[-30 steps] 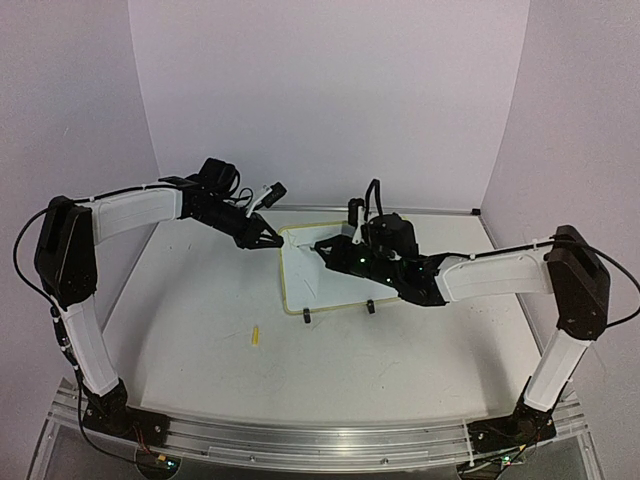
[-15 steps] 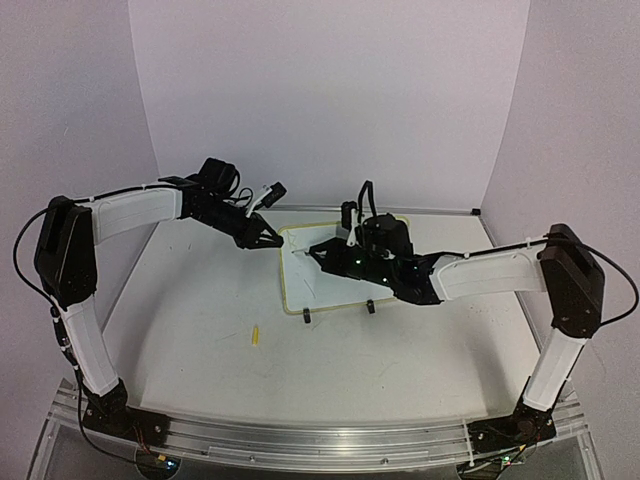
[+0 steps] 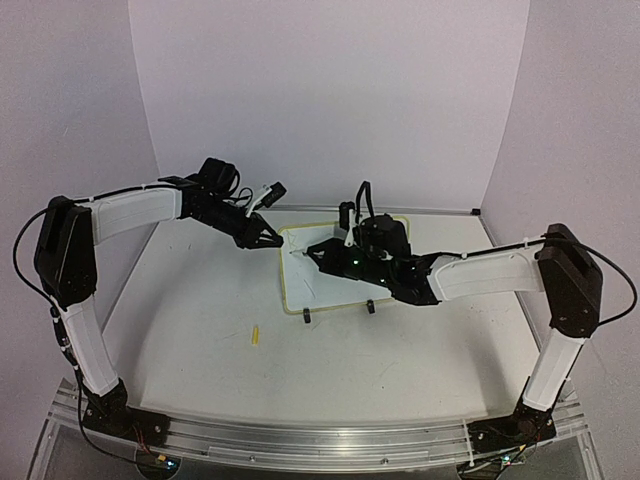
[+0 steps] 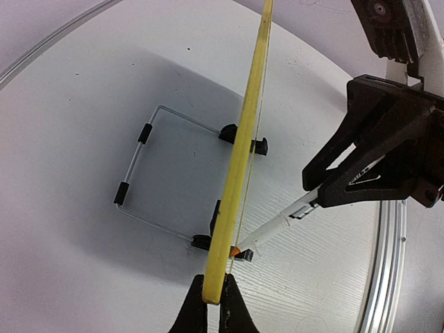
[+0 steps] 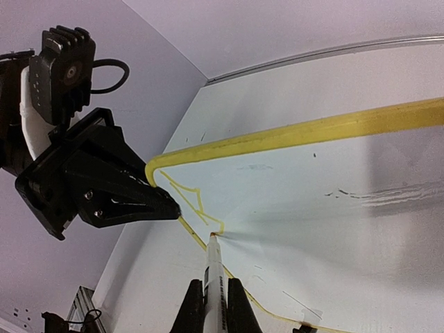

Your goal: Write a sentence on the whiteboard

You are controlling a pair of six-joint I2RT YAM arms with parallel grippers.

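Observation:
The whiteboard (image 3: 305,290) stands tilted at the table's middle back, and its yellow rim (image 4: 246,139) runs edge-on through the left wrist view. My left gripper (image 4: 214,305) is shut on that rim at the board's left corner (image 3: 272,241). My right gripper (image 5: 211,309) is shut on a white marker (image 5: 214,270). The marker's orange tip touches the white face (image 5: 333,208) near the left edge. Of the sentence, only a few angular yellow strokes (image 5: 189,198) show, beside the corner. From above, the right gripper (image 3: 312,252) reaches over the board from the right.
A wire stand with black feet (image 4: 139,180) props the board from behind. A small yellow cap (image 3: 254,335) lies on the table in front of the board, to the left. Faint dark smudges (image 5: 361,198) mark the board's face. Walls close the table at back and sides.
My right arm has carried the marker leftward across the board toward its left edge. The left arm and the board have stayed put.

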